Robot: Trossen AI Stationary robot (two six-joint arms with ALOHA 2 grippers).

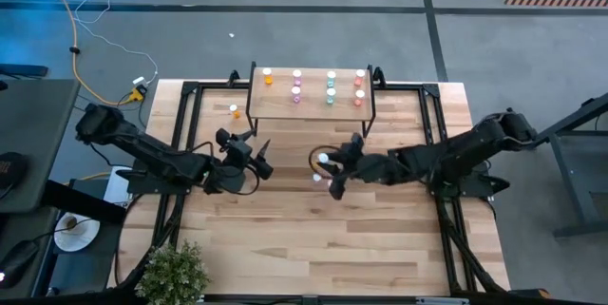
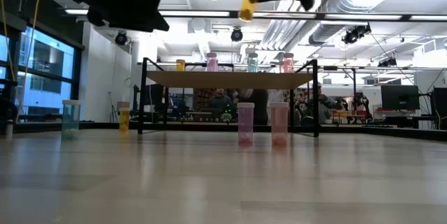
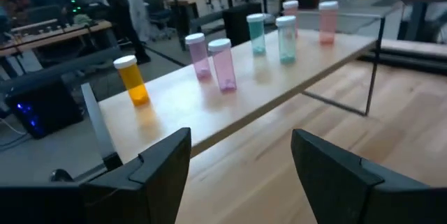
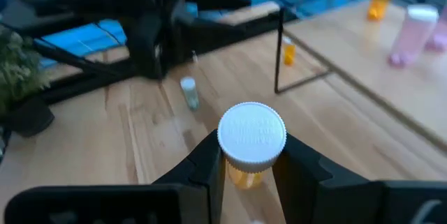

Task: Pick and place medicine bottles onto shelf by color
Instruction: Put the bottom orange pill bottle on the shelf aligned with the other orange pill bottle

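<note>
Your right gripper (image 4: 246, 161) is closed on an orange bottle (image 4: 250, 144), pinched just under its white cap and lifted clear of the table (image 1: 380, 238); in the high view it sits at frame centre, just below the shelf (image 1: 313, 107). Your left gripper (image 3: 241, 161) hangs with its fingers part open and nothing between them, left of centre, facing the shelf's near edge.

The shelf already carries one orange bottle (image 1: 268, 77) at its left end, then pinks, teals and reds running right. So carry yours up and left, over the shelf edge with room to spare, and set it down upright beside that orange one. Keep it vertical; the grip is high on the body and it could swing. Lower until the base seats, then release and pull straight back so the fingers don't clip the pink pair.

Loose bottles remain on the table, one orange (image 1: 235, 110) left of the shelf.

No brand, label or writing is readable on any bottle.
</note>
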